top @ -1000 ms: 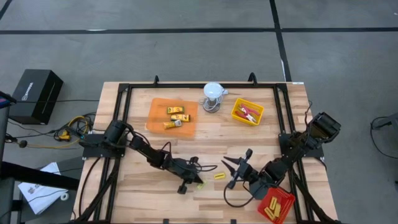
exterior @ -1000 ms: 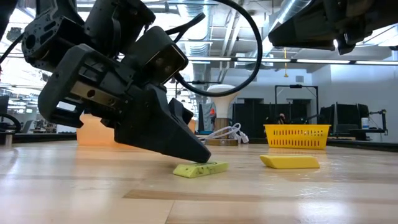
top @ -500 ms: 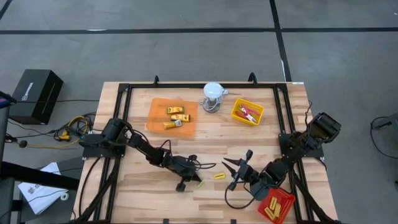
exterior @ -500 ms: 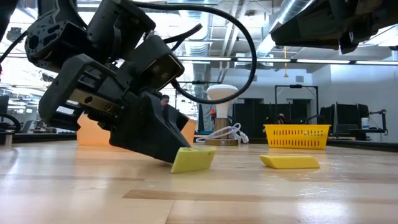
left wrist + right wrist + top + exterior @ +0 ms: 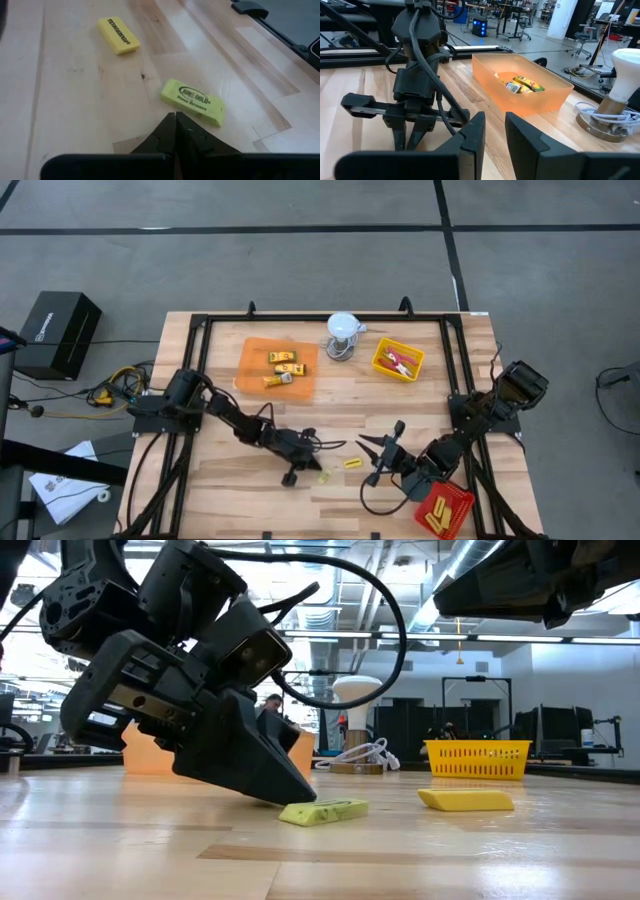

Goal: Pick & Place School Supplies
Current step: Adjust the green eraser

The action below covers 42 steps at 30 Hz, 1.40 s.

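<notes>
A yellow-green eraser with dark print point(image 5: 192, 100) lies flat on the wood, seen also in the low view point(image 5: 322, 810) and the high view point(image 5: 325, 477). My left gripper point(image 5: 175, 116) is shut, its tip low at the eraser's edge point(image 5: 305, 796), near the table's near edge point(image 5: 305, 473). A second yellow eraser point(image 5: 119, 35) lies flat a little to the right point(image 5: 352, 463). My right gripper point(image 5: 495, 131) is open and hovers right of both erasers point(image 5: 382, 450), holding nothing. My left gripper's shut fingertips point(image 5: 172, 122) slant down from the table's left and end right at the long edge of the yellow-green eraser point(image 5: 175, 102). I cannot tell whether they touch it. The eraser lies flat on the table.
An orange tray point(image 5: 277, 365) with yellow packets sits far left of centre. A white domed lamp point(image 5: 343, 330) with a cord stands at the far edge, and a yellow basket point(image 5: 398, 359) with red-handled tools is beside it. A red tray point(image 5: 444, 510) lies at the near right corner.
Half a second ago the yellow-green eraser stood tipped up on its edge against my left fingertips. It has now fallen flat again. My left gripper has drawn back slightly toward the table's left. The right arm has kept still.
</notes>
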Tool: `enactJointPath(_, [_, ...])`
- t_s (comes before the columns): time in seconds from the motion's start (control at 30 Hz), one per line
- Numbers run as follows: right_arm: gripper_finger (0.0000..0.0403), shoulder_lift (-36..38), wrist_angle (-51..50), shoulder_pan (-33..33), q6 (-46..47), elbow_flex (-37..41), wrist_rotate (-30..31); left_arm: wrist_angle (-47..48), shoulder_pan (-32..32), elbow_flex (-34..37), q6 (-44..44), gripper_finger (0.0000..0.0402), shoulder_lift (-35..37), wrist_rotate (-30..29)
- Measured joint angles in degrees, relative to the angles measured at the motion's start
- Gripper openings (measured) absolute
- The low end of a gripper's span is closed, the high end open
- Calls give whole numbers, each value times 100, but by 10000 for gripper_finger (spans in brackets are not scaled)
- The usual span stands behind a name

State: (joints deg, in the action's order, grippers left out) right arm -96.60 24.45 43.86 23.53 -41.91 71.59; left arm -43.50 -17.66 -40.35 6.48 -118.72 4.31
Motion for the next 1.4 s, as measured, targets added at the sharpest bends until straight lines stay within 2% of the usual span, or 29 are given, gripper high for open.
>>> enactJointPath(0.23, [67,0,0,2,46,0,-4,-58,133,71,-14,2,20,165])
enactJointPath(0.53, [67,0,0,0,48,0,-115,48,141,133,-333,2,507,151])
enactJointPath(0.77, [67,0,2,0,48,0,-121,-600,71,98,-328,2,535,204])
enactJointPath(0.93, [67,0,2,0,48,0,-128,-641,1,-1,-360,2,554,310])
enactJointPath(1.4, [67,-2,67,-52,45,2,-432,-705,-115,-305,-309,1,10,316])
